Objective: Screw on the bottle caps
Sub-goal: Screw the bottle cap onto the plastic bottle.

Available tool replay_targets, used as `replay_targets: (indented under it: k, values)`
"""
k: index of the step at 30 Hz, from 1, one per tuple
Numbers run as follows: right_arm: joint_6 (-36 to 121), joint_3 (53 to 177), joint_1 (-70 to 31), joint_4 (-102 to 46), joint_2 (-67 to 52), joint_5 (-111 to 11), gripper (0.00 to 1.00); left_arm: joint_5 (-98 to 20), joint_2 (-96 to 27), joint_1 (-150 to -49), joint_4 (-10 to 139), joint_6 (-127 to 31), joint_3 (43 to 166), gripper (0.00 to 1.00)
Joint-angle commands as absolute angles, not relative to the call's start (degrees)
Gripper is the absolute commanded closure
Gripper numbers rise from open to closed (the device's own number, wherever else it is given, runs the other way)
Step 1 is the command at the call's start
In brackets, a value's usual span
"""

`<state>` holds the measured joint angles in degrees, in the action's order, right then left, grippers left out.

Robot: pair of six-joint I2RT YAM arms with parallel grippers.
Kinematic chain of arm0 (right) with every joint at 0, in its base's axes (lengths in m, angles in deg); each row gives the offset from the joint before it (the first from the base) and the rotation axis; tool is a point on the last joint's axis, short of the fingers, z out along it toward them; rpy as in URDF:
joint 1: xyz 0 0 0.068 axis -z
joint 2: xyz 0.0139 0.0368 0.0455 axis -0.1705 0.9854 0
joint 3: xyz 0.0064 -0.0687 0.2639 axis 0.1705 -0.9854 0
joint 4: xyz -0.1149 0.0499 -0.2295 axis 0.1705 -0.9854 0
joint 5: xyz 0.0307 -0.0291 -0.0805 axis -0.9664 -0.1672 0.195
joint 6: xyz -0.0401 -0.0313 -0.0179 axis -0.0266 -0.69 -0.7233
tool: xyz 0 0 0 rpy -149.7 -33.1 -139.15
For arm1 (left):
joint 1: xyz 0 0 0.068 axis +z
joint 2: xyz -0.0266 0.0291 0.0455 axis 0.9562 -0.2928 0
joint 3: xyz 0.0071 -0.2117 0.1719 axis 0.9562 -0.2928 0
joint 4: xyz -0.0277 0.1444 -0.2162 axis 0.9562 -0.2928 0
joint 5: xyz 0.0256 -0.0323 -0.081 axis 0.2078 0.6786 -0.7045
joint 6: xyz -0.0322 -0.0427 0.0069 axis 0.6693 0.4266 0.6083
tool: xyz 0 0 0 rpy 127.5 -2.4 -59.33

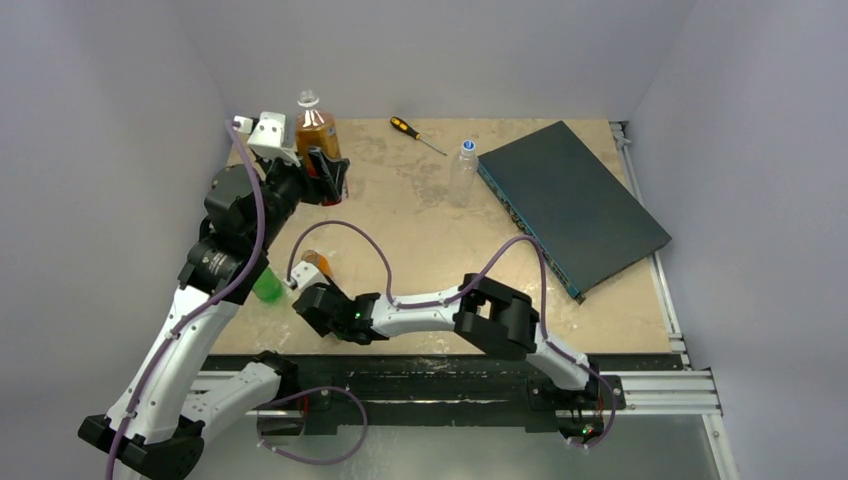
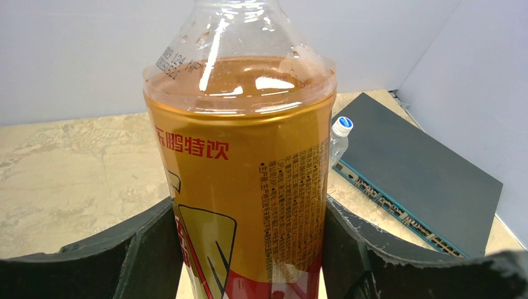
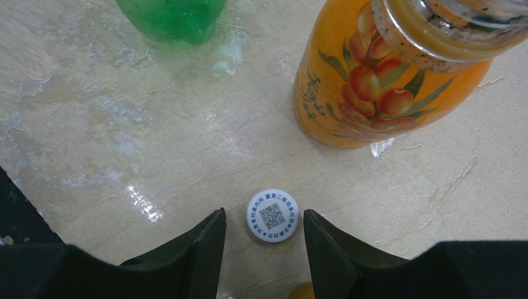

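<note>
While the 东鹏特饮 bottle is clasped by the left gripper, a QR-coded cap is straddled loosely by the right gripper, near a fruit-printed bottle.

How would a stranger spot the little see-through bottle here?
Look for the big dark flat box on the right. Beside its left corner stands the clear bottle. Unlike the amber bottle and green bottle, it is colourless, with a blue-topped cap.

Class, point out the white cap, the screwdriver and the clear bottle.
white cap [image 3: 272, 215], right wrist view, its printed top.
screwdriver [image 1: 405, 126], top external view, its handle.
clear bottle [image 1: 462, 178], top external view, its body.
</note>
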<state>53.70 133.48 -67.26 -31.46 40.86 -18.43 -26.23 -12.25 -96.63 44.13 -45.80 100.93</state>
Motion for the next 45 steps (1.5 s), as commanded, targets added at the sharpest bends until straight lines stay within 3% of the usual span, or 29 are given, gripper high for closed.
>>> replay_targets:
  k: [1, 9, 14, 20, 27, 30, 33, 39, 45]
  values:
    - [52.7, 136.5, -67.2, -32.5, 41.2, -15.5, 0.48, -25.6, -12.1, -96.4, 45.4, -47.2, 103.4, 0.78]
    - [52.7, 136.8, -67.2, -31.6, 42.6, -16.0, 0.49, -26.1, -12.6, -96.4, 45.6, -47.3, 103.2, 0.78]
    - [53.5, 136.2, -67.2, -31.3, 42.7, -16.8, 0.56, -26.4, -12.9, -96.4, 45.2, -47.4, 103.2, 0.78]
    - [54.8, 134.0, -66.4, -32.0, 39.6, -16.7, 0.8, -26.3, -13.4, -96.4, 44.9, -48.2, 102.2, 0.76]
    - [59.1, 123.0, -60.9, -32.7, 26.8, -22.0, 0.89, -33.2, -15.1, -96.4, 44.3, -50.2, 101.7, 0.78]
    - [61.5, 116.9, -58.1, -32.3, 19.3, -25.0, 0.89, -39.0, -16.1, -96.4, 45.5, -52.0, 101.1, 0.9]
    - [63.3, 111.4, -54.1, -33.2, 12.8, -27.6, 0.89, -45.4, -16.6, -96.4, 49.3, -53.4, 99.1, 0.93]
    - [63.9, 102.8, -41.9, -34.4, -0.1, -37.0, 0.9, -55.6, -20.4, -96.5, 48.7, -60.4, 96.8, 0.98]
    - [63.0, 102.0, -26.8, -38.0, -11.6, -49.1, 0.89, -60.5, -19.2, -96.5, 47.4, -70.2, 90.8, 1.0]
